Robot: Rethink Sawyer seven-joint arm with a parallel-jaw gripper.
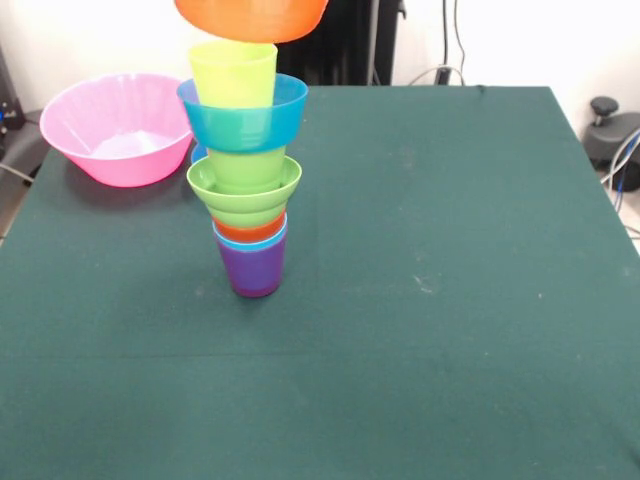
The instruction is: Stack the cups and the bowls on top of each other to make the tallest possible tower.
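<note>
The tower stands left of the table's middle in the front view. Its base is a purple cup (252,270), with a light blue cup rim (250,240) and an orange cup rim (250,228) nested in it. Above sit a ridged green bowl (244,190), a stepped green cup (246,165), a blue bowl (243,115) and a yellow-green cup (234,72). An orange bowl (251,17) is held above it, cut off by the picture's upper edge. The gripper does not show.
A large translucent pink bowl (117,128) rests at the table's far left corner. A sliver of another blue thing (197,154) peeks out behind the tower. Cables and dark equipment lie beyond the green table's (430,300) right edge.
</note>
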